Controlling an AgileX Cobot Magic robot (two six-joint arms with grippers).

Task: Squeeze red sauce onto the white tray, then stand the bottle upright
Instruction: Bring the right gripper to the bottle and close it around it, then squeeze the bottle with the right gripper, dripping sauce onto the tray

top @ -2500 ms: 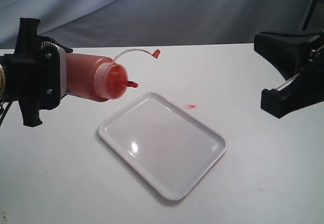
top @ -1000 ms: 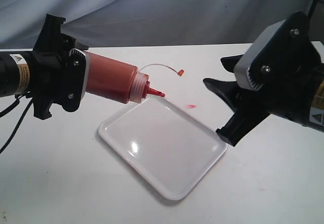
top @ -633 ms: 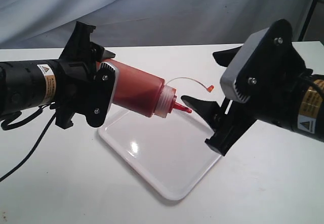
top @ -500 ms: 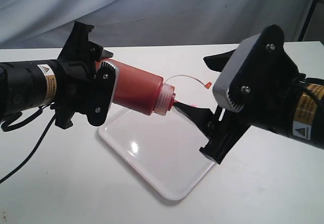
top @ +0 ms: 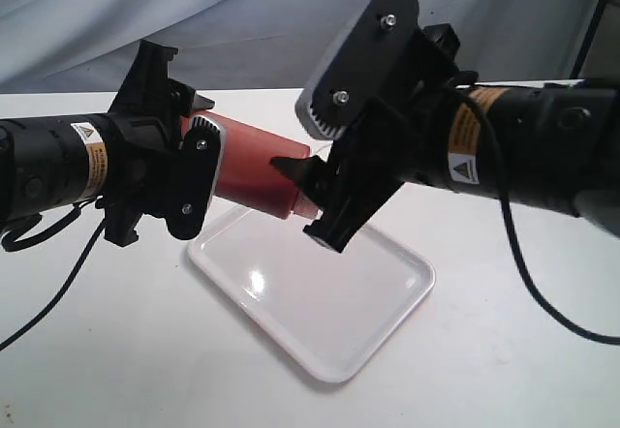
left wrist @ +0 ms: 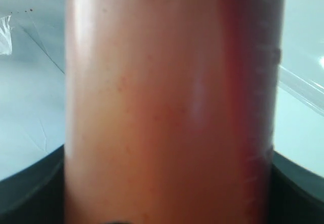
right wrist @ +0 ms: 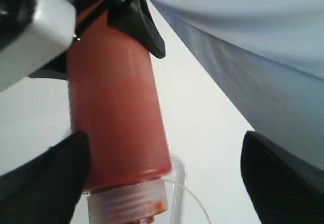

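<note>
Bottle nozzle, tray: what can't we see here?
Nozzle tip: in the exterior view the right gripper covers it; the right wrist view's edge cuts it off past the cap.
Tray: its part under that gripper is hidden, so sauce there cannot be told.
Left wrist view: the blurred bottle fills it, hiding the fingers of the left gripper.
</note>
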